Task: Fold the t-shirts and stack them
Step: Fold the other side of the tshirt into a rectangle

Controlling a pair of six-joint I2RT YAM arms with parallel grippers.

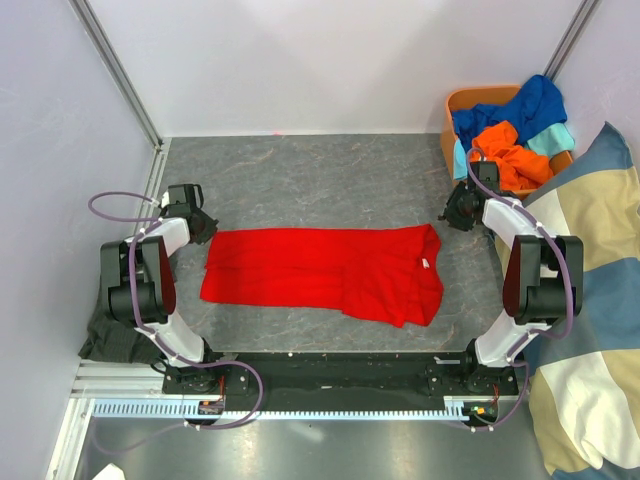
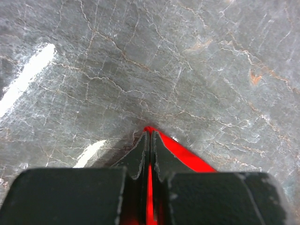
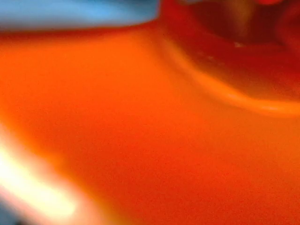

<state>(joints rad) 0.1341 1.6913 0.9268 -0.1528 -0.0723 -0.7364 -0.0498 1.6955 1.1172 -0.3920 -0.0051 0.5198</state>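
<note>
**While one arm pinches a red shirt, the other sits by the basket**

Seen from above, a solid red short-sleeved t-shirt [image 1: 320,272] lies spread sideways across the middle of a grey marbled table [image 1: 300,170]. Its collar end points right and its hem end points left, and it looks folded lengthwise into a long band.

The left gripper [image 1: 200,225] sits low at the shirt's far left corner. In the left wrist view, its black jaws are pressed together on a thin edge of the red fabric [image 2: 187,152], which shows between and just past the fingertips.

The right gripper [image 1: 458,210] is off the shirt's right end, just beside the near corner of an orange basket [image 1: 470,98] at the table's far right. A royal blue t-shirt [image 1: 535,105], an orange t-shirt [image 1: 510,155] and a light teal t-shirt [image 1: 555,135] are heaped in the basket. The right wrist view is only a blurred orange surface, so I cannot tell how its jaws stand.

A large blue-and-beige checked cushion [image 1: 590,300] lies along the right side.
</note>
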